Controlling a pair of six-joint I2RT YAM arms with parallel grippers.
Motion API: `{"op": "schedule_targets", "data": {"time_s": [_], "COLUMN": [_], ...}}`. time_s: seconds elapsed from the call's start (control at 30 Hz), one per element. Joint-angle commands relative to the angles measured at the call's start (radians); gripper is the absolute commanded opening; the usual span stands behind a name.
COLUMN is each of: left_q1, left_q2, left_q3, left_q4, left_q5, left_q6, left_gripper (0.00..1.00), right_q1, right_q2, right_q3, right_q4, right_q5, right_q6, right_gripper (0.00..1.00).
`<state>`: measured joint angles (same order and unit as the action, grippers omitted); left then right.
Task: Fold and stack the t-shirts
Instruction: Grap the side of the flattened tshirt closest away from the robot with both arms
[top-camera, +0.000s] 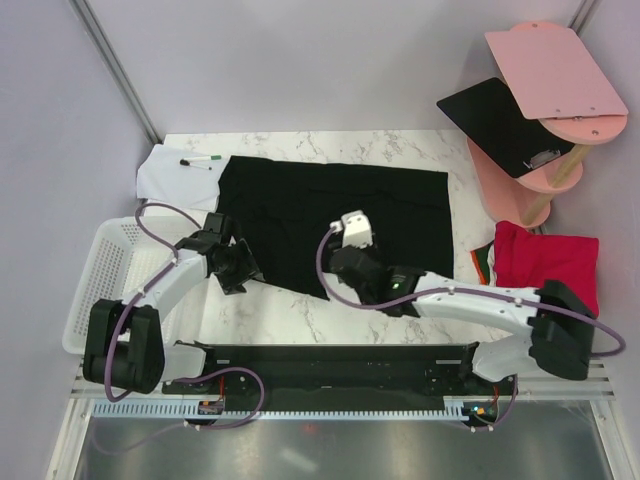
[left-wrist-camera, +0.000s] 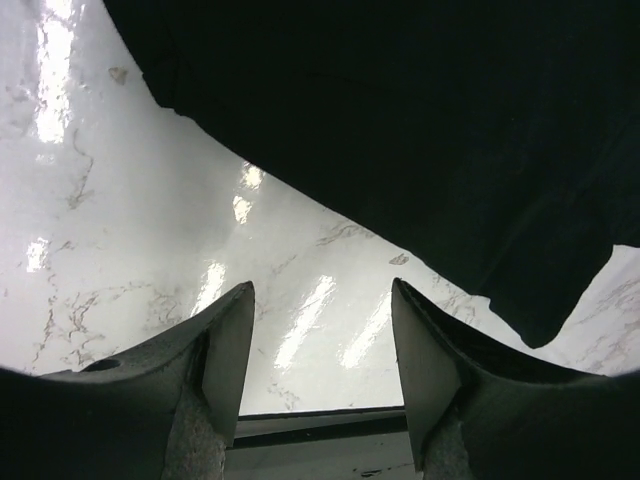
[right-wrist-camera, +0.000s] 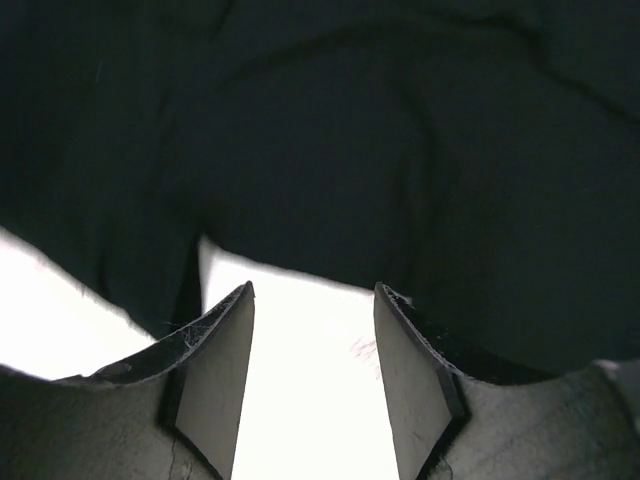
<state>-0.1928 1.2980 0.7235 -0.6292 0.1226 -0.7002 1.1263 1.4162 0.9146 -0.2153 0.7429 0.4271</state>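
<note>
Black shirt lies spread out over the middle of the table, its long side running across the table's width, the cloth mostly flat with soft wrinkles. A folded pile sits at the table's right edge, red on top, with thin orange and green edges showing on the side facing the table's middle.

My left gripper hangs over the table's left part, at the shirt's near-left corner. From the left wrist, that gripper has its jaws spread with only bare marble between them. The shirt fills the space beyond the fingertips, untouched, and its edge runs slantwise across the table top.

My right gripper is over the table's middle, above the shirt's near edge. From the right wrist, this gripper is also released. Its two fingers stand apart over a bright strip of table, and the shirt starts just past the tips. I cannot tell whether either finger brushes the cloth beside it, but nothing is pinched.

Paper with a marker lies at the table's far-left corner, partly under the shirt. A white basket stands against the table's left side. A black board rests on a pink stand off the table's far-right corner.
</note>
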Motion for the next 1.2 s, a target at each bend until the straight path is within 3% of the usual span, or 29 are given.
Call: {"op": "schedule_targets", "data": {"time_s": [0.0, 0.27, 0.67, 0.83, 0.87, 0.9, 0.97, 1.17], "left_q1": [-0.03, -0.125, -0.129, -0.129, -0.129, -0.129, -0.129, -0.129], "left_q2": [0.014, 0.179, 0.204, 0.309, 0.328, 0.343, 0.382, 0.253], "left_q3": [0.005, 0.034, 0.071, 0.145, 0.166, 0.175, 0.203, 0.175], "left_q4": [0.08, 0.126, 0.204, 0.218, 0.22, 0.224, 0.226, 0.197], "left_q5": [-0.015, -0.145, -0.212, -0.216, -0.218, -0.218, -0.206, -0.178], "left_q6": [-0.033, -0.082, -0.108, -0.084, -0.081, -0.073, -0.058, -0.036], "left_gripper": [0.63, 0.63, 0.6, 0.6, 0.55, 0.33, 0.04, 0.02], "right_q1": [-0.109, -0.204, -0.22, -0.22, -0.22, -0.22, -0.223, -0.238], "right_q2": [-0.152, -0.263, -0.269, -0.244, -0.241, -0.24, -0.237, -0.232], "right_q3": [-0.045, -0.031, -0.065, -0.068, -0.069, -0.069, -0.071, -0.088], "right_q4": [0.018, -0.041, -0.055, -0.055, -0.053, -0.055, -0.056, -0.055], "right_q5": [-0.02, -0.043, -0.089, -0.108, -0.106, -0.106, -0.105, -0.105], "right_q6": [0.029, -0.004, 0.027, 0.032, 0.029, 0.027, 0.024, 0.021], "right_gripper": [0.59, 0.62, 0.64, 0.64, 0.64, 0.64, 0.65, 0.66]}}
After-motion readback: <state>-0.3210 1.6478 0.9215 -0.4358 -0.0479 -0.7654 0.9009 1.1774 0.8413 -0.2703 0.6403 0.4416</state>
